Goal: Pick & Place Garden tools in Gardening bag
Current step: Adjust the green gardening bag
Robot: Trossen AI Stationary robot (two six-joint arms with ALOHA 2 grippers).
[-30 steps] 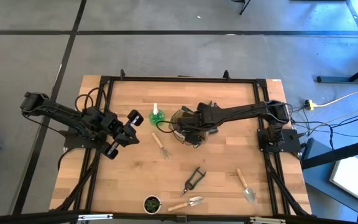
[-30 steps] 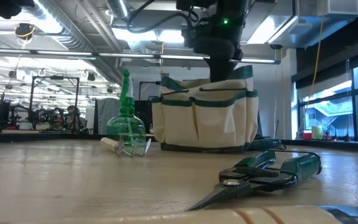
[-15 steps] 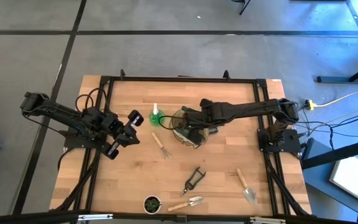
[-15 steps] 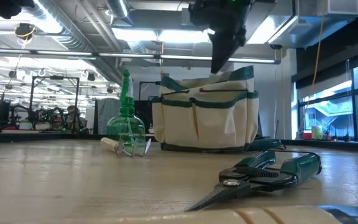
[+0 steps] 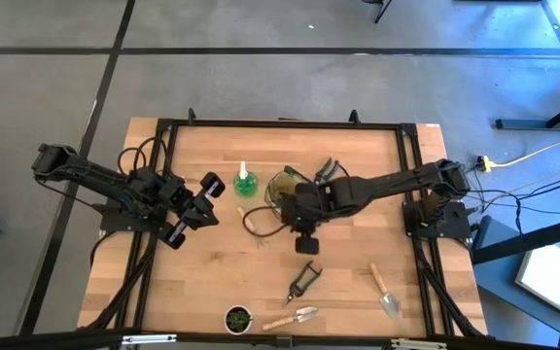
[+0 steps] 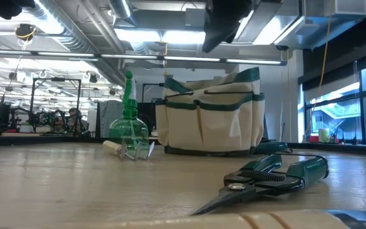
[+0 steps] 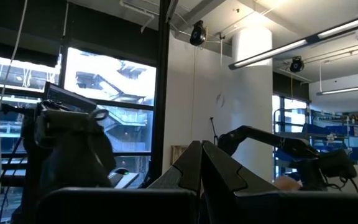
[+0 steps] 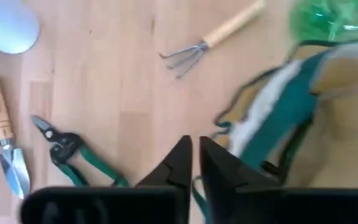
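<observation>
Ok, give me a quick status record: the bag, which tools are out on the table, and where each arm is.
bag: gardening bag, upright, mid-table
tools on table: spray bottle, hand fork, green-handled pruners, two trowels
other: potted plant, front edge
right gripper: above the table beside the bag, on the pruners' side, carrying nothing
left gripper: waiting at the left, jaws shut, empty

Gardening bag (image 8: 328, 106) blurred, cut off.
</observation>
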